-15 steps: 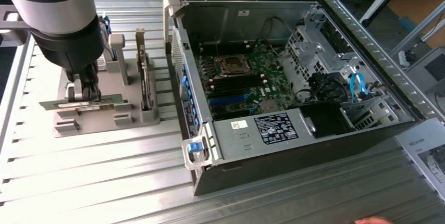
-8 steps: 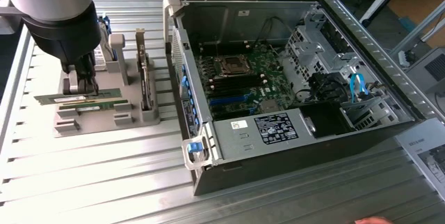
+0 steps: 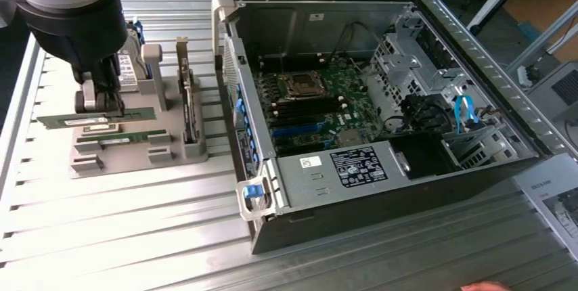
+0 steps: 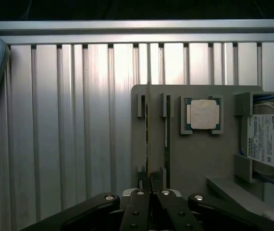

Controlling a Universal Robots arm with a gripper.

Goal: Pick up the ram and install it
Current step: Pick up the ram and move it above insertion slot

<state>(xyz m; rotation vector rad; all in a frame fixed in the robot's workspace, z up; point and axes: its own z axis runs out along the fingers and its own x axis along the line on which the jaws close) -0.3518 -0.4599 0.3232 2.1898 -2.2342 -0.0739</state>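
The ram (image 4: 148,134) is held on edge in the air above the grey holder (image 4: 194,159), and my gripper (image 4: 150,186) is shut on its middle, one black finger (image 4: 138,207) on each side. In the exterior view the gripper (image 3: 102,108) reaches straight down onto that green ram (image 3: 68,121) at the holder's (image 3: 135,159) end on the exterior view's left. A second green stick (image 3: 126,136) lies in a slot of the holder. To the exterior view's right, the open computer case (image 3: 380,169) exposes its motherboard (image 3: 312,112).
On the same holder rest a square silver processor (image 4: 203,114), a hard drive (image 4: 271,142) and an upright dark card (image 3: 188,112). Everything stands on a ribbed aluminium table (image 3: 135,237). A person's fingertip (image 3: 483,286) shows at the table's near edge.
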